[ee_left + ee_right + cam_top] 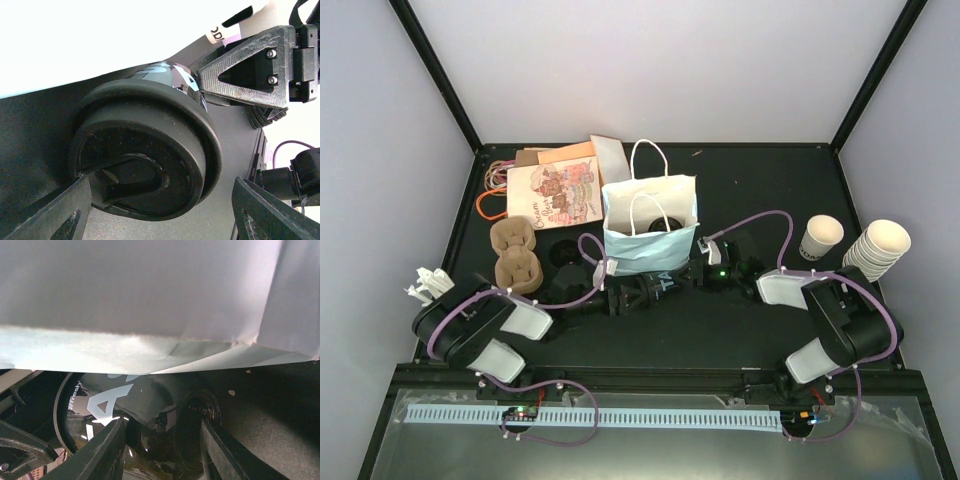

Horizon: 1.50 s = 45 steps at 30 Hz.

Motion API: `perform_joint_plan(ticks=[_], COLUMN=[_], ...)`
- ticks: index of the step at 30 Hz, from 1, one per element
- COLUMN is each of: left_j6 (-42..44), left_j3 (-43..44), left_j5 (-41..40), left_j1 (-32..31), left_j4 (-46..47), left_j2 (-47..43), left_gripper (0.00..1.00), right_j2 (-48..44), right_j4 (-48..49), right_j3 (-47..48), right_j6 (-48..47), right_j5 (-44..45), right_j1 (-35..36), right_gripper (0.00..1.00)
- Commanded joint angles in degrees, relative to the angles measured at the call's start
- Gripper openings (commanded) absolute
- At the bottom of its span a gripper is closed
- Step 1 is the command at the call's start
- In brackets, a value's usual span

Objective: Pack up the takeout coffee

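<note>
From my seat at the controls, the left arm (480, 325) and right arm (840, 320) both reach in from the near edge of the surface (750, 320) and meet around the middle. A small heap of white packets (428, 285) sits by the left edge.

The takeout coffee (660, 283) lies on its side between the two sets of jaws, near the middle of the surface and just against the near face of the paper bag (645, 250). Whether it rests on the surface I cannot tell. Its black lid (140, 165) faces my left wrist camera, and the body behind it looks dark and glossy, with pale lettering.

The left jaws stand wide apart, with a finger (50, 215) either side of the lid. One just meets its rim and the other is clear of it, so they grip nothing. The right jaws are about half closed and clamped on the cup's body. One finger (250, 75) presses on it just behind the lid, and in the right wrist view a finger (105, 450) lies against the dark wall.

The bag stands upright, white above and pale blue below, with its mouth open and both handles up. To its left lies the brown pulp carrier (515, 250). Toward the right edge are a single lidless cream cup (820, 238) and a leaning stack of cups (878, 248). An illustrated bag (555, 193) lies flat in the far left corner.
</note>
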Motion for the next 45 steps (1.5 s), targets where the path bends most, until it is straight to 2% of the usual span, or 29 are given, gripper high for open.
perform_joint_plan(ticks=[1,14,23,30,34,45], left_j6=[1.2,-1.6,-5.7,-6.3,-6.2,-11.3], left_j3=[-0.2,1.4,1.8,1.3,1.3,-0.1], left_j5=[-1.4,1.8,5.7,7.2,6.6,3.9], left_j1=[0.5,0.7,0.7,0.8,0.8,0.9], left_j4=[-1.6,6.6,17.7,22.7,22.7,29.4], left_j2=[-1.3,7.4,13.2,13.7,12.8,14.8], left_gripper=[0.8,0.82,0.71,0.73,0.8,0.76], right_j2=[1.5,0.8,1.0,0.2,0.1,0.3], right_j4=[-1.1,-2.2,-2.6,-3.6,-3.9,-3.4], right_j3=[-0.6,-0.9,-0.8,-0.5,-0.4,-0.5], right_j6=[-1.2,-2.3,-2.6,-3.3,-3.6,-3.4], right_j5=[1.1,0.9,0.4,0.3,0.3,-0.1], right_j1=[-0.6,-0.6,-0.6,-0.6,-0.6,-0.6], right_gripper=[0.44,0.44,0.44,0.44,0.44,0.44])
